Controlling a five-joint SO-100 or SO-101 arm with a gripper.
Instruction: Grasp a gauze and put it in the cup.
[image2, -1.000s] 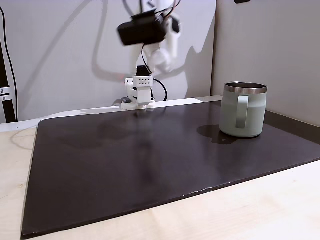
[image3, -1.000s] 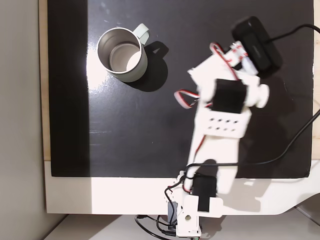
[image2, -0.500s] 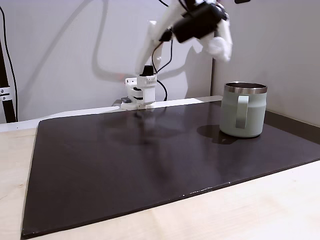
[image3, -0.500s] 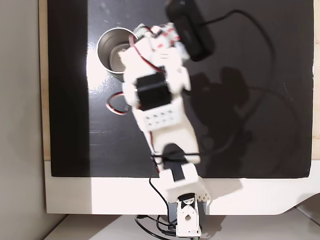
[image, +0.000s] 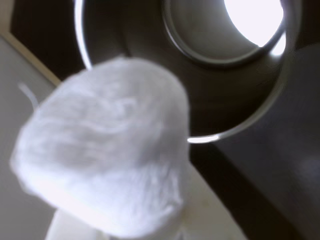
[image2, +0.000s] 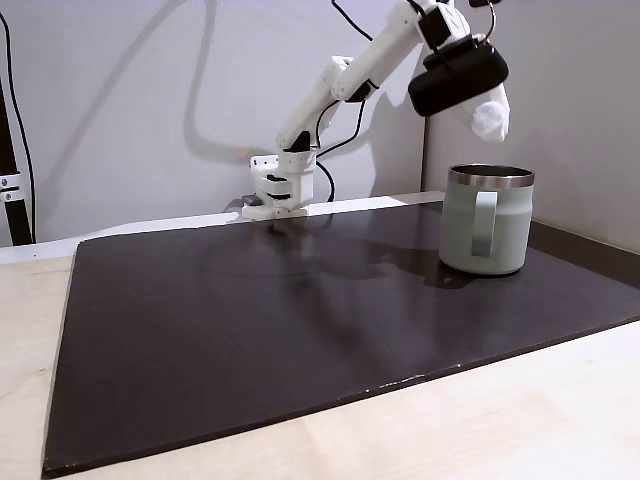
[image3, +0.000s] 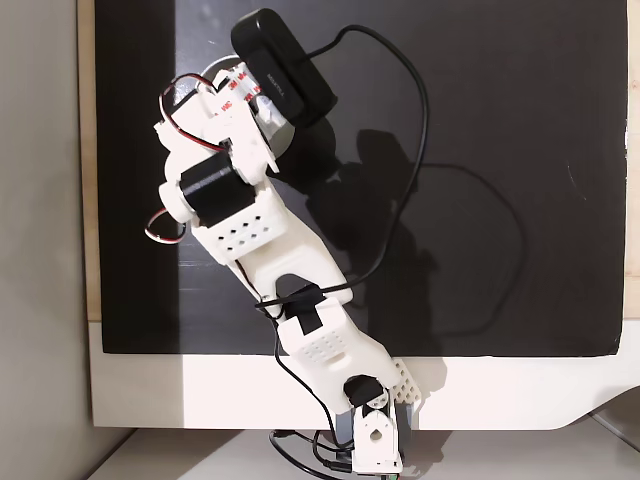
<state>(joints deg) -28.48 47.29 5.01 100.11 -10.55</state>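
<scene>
The arm is hanging the gripper (image2: 492, 118) right above the cup (image2: 486, 220), w/ the gauze (image2: 491, 120) pinched at its tip, fingers pressed onto the roll from both sides as far as the side fixed view is showing. In the wrist view the gauze (image: 107, 150) is sitting fuzzy and huge in front of the lens, and the cup (image: 200, 75) mouth is opening up behind it, steel rim and bright bottom showing, so it's looking lined up over the opening or v close to it. In the top-down fixed view the arm is covering most of the cup (image3: 283, 128), so not much to check there. The cup is standing upright on the dark mat (image2: 250, 330), handle facing the side camera. Handling-wise, imo the gauze is super light and squishy, prob compressing a lot under the squeeze, and the fuzzy fabric is likely clinging to the fingers a bit on release. Best grip is across the middle of the roll, not the ends, since the ends could unravel. Not fragile, so dropping it in should be fine.
</scene>
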